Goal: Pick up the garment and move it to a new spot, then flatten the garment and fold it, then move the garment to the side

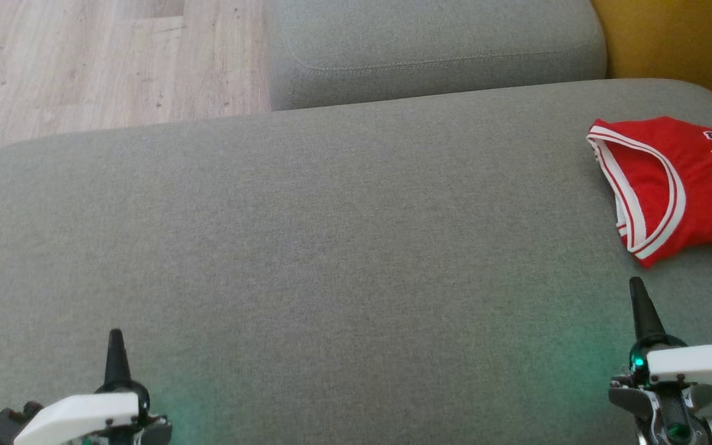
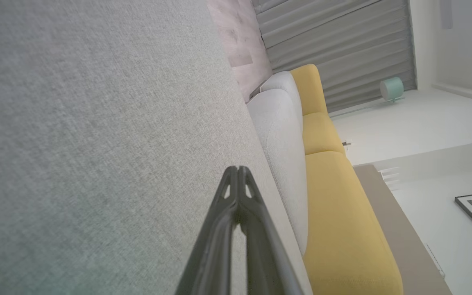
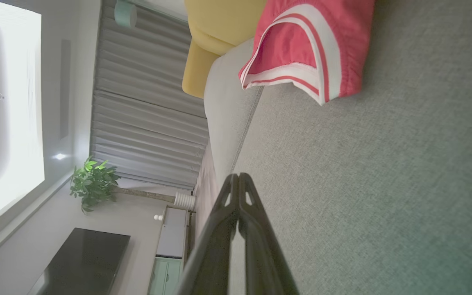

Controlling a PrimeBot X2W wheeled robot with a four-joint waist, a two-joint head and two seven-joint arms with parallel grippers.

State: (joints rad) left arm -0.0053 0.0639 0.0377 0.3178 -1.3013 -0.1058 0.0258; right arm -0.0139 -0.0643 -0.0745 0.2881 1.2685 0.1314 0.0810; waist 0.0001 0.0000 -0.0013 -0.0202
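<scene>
Two claws hover low over a wide grey sofa seat (image 1: 331,247), and neither holds anything. We see the left claw (image 1: 115,337) at the lower left of the head view, its two dark fingers pressed together into a single point. The right claw (image 1: 637,285) at the lower right is pressed together in the same way, its tip near the garment but apart from it.

The garment (image 1: 683,179) lies at the far right edge of the seat, partly cut off by the frame of the head view. We judge that most of the task is done, because the garment looks folded into a compact bundle and set off to one side. We cannot rule out a last tidy, since its right part is out of view.

The garment is a bright red sleeveless sports jersey. White bands with a thin red stripe trim its openings, and one trimmed opening curves across the top layer. Dark block letters with white outlines run along the right side, cut off so that we cannot read the word. Layers stack at the nearest corner, which comes to a soft point. We judge the fabric thin; it lies fairly flat with little wrinkling.
</scene>
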